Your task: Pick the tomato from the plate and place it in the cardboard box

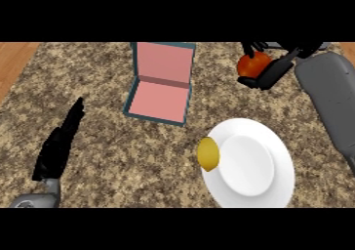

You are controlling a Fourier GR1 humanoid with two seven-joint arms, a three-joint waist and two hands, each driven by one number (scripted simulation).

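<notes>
My right hand (272,72) is at the far right side of the tabletop (101,146). Its black fingers are curled round the tomato (251,63), so I have hold of it. The tomato is red and round. I can see most of it on the left side of my hand.

The tomato is off the plate (256,166). It is out past the plate's far edge. It is also to the right of the cardboard box (162,83), with a strip of tabletop showing between them. I cannot tell how high it is above the tabletop.

The box lies open. Its lid leans back at the far end. The inside is pink and the rim is dark blue-green.

The plate is white and round, and it sits close to me on the right. A yellow fruit (207,154) is at the plate's left rim and touches it. I cannot tell if it lies on the plate or just beside it.

My left hand (59,146) is low on the left side. Its fingers are straight and point away from me. It holds nothing, and it is well apart from the box and the plate.

The tabletop is brown and speckled like stone.
</notes>
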